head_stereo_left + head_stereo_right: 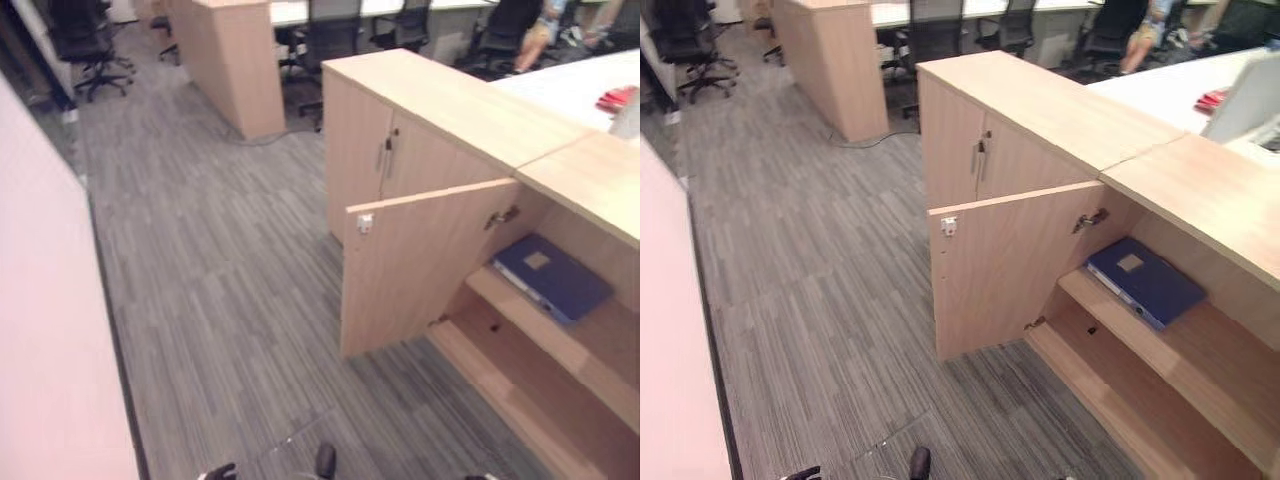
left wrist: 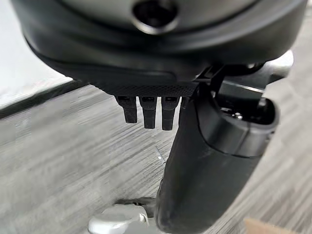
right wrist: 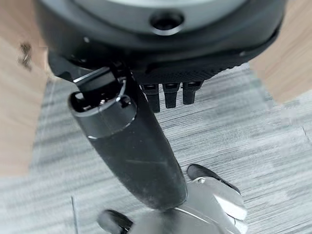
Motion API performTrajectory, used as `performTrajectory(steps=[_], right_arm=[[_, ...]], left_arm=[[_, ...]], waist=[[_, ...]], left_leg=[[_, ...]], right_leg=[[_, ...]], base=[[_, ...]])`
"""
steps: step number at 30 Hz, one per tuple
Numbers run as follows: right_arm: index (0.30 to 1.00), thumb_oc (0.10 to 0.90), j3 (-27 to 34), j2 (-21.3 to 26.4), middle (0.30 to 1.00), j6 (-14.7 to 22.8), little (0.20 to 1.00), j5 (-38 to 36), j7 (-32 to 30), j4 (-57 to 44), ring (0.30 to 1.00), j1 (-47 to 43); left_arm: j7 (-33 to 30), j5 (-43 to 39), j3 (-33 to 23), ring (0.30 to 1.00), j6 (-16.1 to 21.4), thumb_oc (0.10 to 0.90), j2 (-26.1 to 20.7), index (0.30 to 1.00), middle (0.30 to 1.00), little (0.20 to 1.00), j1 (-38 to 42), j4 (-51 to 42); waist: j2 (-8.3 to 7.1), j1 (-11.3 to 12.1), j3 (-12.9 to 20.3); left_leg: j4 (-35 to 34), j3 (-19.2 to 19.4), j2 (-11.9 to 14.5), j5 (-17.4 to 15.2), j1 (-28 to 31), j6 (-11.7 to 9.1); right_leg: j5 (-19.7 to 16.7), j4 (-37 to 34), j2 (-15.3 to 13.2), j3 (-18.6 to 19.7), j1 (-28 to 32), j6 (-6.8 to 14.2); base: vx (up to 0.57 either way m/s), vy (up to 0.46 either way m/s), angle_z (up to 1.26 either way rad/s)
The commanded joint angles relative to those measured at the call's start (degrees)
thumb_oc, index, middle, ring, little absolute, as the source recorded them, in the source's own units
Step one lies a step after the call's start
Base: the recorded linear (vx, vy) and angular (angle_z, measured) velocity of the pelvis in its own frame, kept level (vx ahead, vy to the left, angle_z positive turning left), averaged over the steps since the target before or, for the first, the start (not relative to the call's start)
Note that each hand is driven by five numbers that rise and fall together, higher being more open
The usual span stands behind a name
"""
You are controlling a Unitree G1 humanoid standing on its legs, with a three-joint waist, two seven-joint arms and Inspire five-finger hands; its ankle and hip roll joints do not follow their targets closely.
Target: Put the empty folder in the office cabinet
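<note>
A blue folder [image 1: 553,276] lies flat on the upper shelf [image 1: 1180,350] inside the open office cabinet, a pale label on its cover. The cabinet's wooden door [image 1: 420,265] stands swung out toward the carpet. My left hand [image 2: 146,73] hangs above the grey carpet, fingers [image 2: 148,114] straight and nothing in it. My right hand [image 3: 165,58] hangs the same way beside the cabinet's wood, its fingers [image 3: 170,95] straight and empty. Both hands are well away from the folder.
A closed cabinet [image 1: 400,150] adjoins the open one at the back. A pale partition [image 1: 40,330] runs along the left. Office chairs [image 1: 85,35] and a seated person [image 1: 540,30] are at the far end. A red item [image 1: 618,98] lies on the white desk.
</note>
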State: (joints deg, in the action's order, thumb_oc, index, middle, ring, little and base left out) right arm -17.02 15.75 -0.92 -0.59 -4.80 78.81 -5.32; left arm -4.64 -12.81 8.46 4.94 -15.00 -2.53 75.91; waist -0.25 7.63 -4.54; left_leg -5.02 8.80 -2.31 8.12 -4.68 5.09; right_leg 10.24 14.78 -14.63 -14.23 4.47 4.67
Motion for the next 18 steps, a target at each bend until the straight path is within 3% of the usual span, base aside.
performTrajectory(steps=[1, 4, 5, 7, 8, 11, 12, 14, 16, 18], right_arm=[[0.900, 0.800, 1.14, 2.37, 0.900, 0.97, 0.900, -0.59, -0.68, -2.56, 0.900, -0.03], [0.900, 0.800, 0.53, 2.47, 0.900, 1.09, 0.900, -0.23, -0.90, -3.56, 0.900, -0.99], [0.900, 0.800, 0.43, 2.62, 0.900, 1.34, 0.900, -0.18, -1.21, -4.28, 0.900, -1.55], [0.900, 0.800, 0.24, 2.71, 0.900, 1.22, 0.900, -0.30, -1.44, -4.20, 0.900, -1.94], [0.900, 0.800, 0.22, 2.71, 0.900, 1.22, 0.900, -0.31, -1.45, -4.20, 0.900, -1.97], [0.900, 0.800, 0.86, 2.33, 0.900, 1.13, 0.900, -1.45, -1.56, -3.95, 0.900, -1.77], [0.900, 0.800, 0.87, 2.34, 0.900, 1.12, 0.900, -1.46, -1.56, -3.96, 0.900, -1.79], [0.900, 0.800, 1.02, 2.20, 0.900, 1.12, 0.900, -1.88, -1.28, -3.89, 0.900, -1.54], [0.900, 0.800, 1.03, 1.82, 0.900, 1.20, 0.900, -2.24, -1.06, -3.36, 0.900, -0.66], [0.900, 0.800, 1.03, 1.86, 0.900, 1.13, 0.900, -2.38, -1.13, -3.06, 0.900, -0.57]], left_arm=[[-0.81, 2.15, -2.68, 0.900, -0.69, 0.800, -1.79, 0.900, 0.900, 0.900, -3.98, 1.68], [-0.80, 2.32, -3.60, 0.900, -0.67, 0.800, -1.98, 0.900, 0.900, 0.900, -4.22, 1.62], [-1.23, 2.77, -3.88, 0.900, -0.42, 0.800, -2.07, 0.900, 0.900, 0.900, -3.89, 1.47], [-1.59, 2.20, -4.25, 0.900, -0.26, 0.800, -1.68, 0.900, 0.900, 0.900, -3.28, 1.16], [-1.60, 2.19, -4.27, 0.900, -0.25, 0.800, -1.66, 0.900, 0.900, 0.900, -3.25, 1.18], [-2.38, 1.13, -3.69, 0.900, 0.14, 0.800, -1.15, 0.900, 0.900, 0.900, -0.56, 0.43], [-2.38, 1.13, -3.69, 0.900, 0.15, 0.800, -1.14, 0.900, 0.900, 0.900, -0.53, 0.46], [-2.47, 0.91, -3.28, 0.900, 0.26, 0.800, -1.19, 0.900, 0.900, 0.900, 0.85, 0.07], [-2.77, 0.69, -2.51, 0.900, 0.75, 0.800, -1.20, 0.900, 0.900, 0.900, 2.22, -0.49], [-2.93, 0.41, -2.29, 0.900, 0.82, 0.800, -1.18, 0.900, 0.900, 0.900, 2.86, -0.91]], waist=[[1.20, 0.92, -0.94], [1.30, 0.57, -1.37], [1.05, -0.96, -1.65], [1.01, -2.10, -1.77], [1.03, -2.01, -1.82], [1.12, -5.38, -3.61], [1.14, -5.30, -3.64], [0.75, -6.45, -4.47], [-0.68, -7.36, -4.29], [-0.88, -7.71, -4.13]], left_leg=[[7.78, -2.08, 5.00, -9.24, -1.75, -6.06], [6.59, 1.76, 6.37, -9.41, 0.18, -6.59], [4.85, 5.11, 7.27, -9.56, 2.37, -7.13], [3.09, 7.24, 7.77, -9.72, 4.44, -7.64], [2.94, 7.35, 7.78, -9.67, 4.58, -7.66], [1.29, 9.29, 9.70, -9.69, 7.53, -8.80], [1.23, 9.37, 9.73, -9.68, 7.59, -8.83], [0.80, 9.89, 10.48, -9.96, 9.20, -9.41], [0.54, 9.98, 11.07, -10.50, 10.99, -10.44], [0.53, 9.95, 11.95, -10.43, 11.51, -10.95]], right_leg=[[-8.48, -7.30, -3.54, -12.75, -1.45, 3.21], [-10.59, -10.34, -2.82, -14.18, -2.24, 3.90], [-12.60, -13.79, -1.64, -14.48, -3.58, 4.28], [-14.57, -17.47, -0.53, -14.00, -4.59, 4.81], [-14.69, -17.61, -0.45, -13.90, -4.53, 4.80], [-17.28, -19.23, 0.71, -9.88, -10.98, 6.09], [-17.28, -19.22, 0.76, -9.80, -11.00, 6.08], [-18.26, -19.11, 0.38, -8.91, -13.43, 6.56], [-18.46, -18.66, 0.01, -8.21, -13.50, 6.50], [-18.23, -17.34, -0.08, -8.21, -14.25, 6.33]], base=[[0.00, 0.006, -1.29], [0.00, -0.025, -1.27], [0.04, -0.078, -0.72], [0.07, -0.095, -0.91], [0.12, -0.147, -1.25], [0.13, -0.162, -0.76], [0.16, -0.197, -0.31], [0.16, -0.179, -0.47], [0.27, -0.291, -0.45], [0.23, -0.278, -0.23]])
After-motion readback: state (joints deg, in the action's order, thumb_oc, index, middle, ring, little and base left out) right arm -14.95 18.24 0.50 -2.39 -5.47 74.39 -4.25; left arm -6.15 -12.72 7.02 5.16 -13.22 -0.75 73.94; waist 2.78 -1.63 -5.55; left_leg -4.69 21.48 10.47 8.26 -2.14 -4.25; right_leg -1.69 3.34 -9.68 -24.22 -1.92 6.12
